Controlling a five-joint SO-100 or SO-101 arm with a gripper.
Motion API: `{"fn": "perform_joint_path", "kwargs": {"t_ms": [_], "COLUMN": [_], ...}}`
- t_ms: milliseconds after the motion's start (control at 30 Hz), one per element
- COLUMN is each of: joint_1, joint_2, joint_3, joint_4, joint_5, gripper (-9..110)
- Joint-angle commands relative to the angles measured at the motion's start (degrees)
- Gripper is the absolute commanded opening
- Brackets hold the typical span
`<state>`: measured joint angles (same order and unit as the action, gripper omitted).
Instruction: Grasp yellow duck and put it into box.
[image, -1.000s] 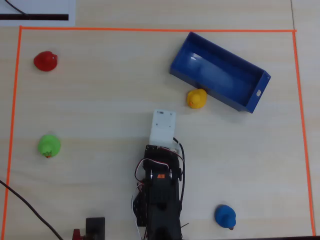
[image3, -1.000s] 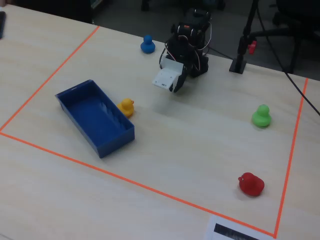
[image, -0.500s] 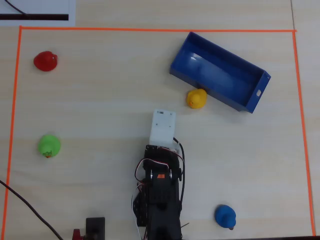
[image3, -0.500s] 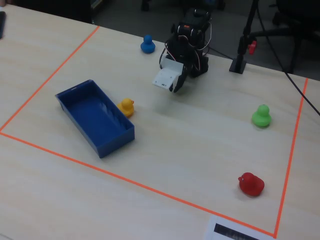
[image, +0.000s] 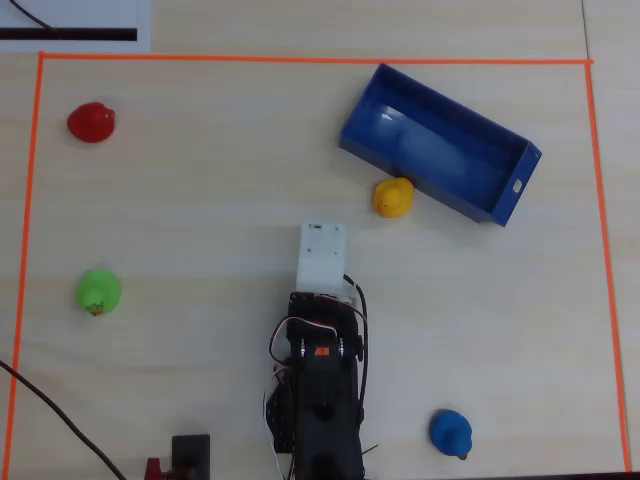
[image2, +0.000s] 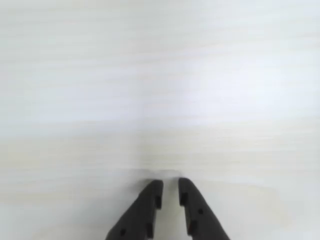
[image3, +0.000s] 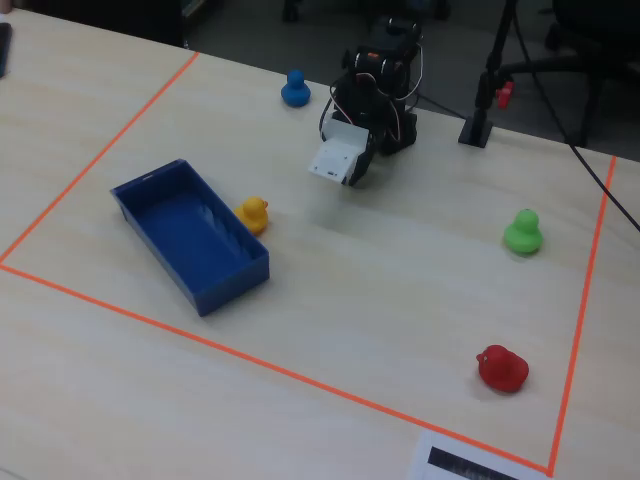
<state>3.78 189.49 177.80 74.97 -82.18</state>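
Note:
The yellow duck (image: 393, 197) sits on the table, touching or almost touching the long near wall of the blue box (image: 450, 150). The fixed view shows the duck (image3: 253, 213) just right of the box (image3: 185, 225), which is empty. My arm is folded back near its base, and its white wrist block (image: 322, 255) sits down-left of the duck, well apart from it. In the wrist view my gripper (image2: 170, 182) hangs over bare table with its black fingers (image2: 150, 210) nearly together and nothing between them. Duck and box are out of the wrist view.
A red duck (image: 91, 122) sits far upper left, a green duck (image: 98, 291) at the left, and a blue duck (image: 450, 432) at the lower right beside the arm base. Orange tape (image: 300, 59) frames the work area. A black stand (image3: 476, 128) stands behind the arm.

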Motion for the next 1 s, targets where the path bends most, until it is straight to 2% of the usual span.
{"fn": "perform_joint_path", "kwargs": {"t_ms": [0,267,533,733,967], "joint_1": [1.93,3.69,9.93,13.80,15.91], "joint_2": [-3.78,-15.03,-26.81,-37.97,-46.32], "joint_3": [-7.65,-26.19,-38.41,-42.01,-39.46], "joint_4": [-7.65,-15.12,-17.84,-20.74,-27.07], "joint_5": [3.16,6.86,9.93,9.14,7.56], "gripper": [0,1,8,19,24]}}
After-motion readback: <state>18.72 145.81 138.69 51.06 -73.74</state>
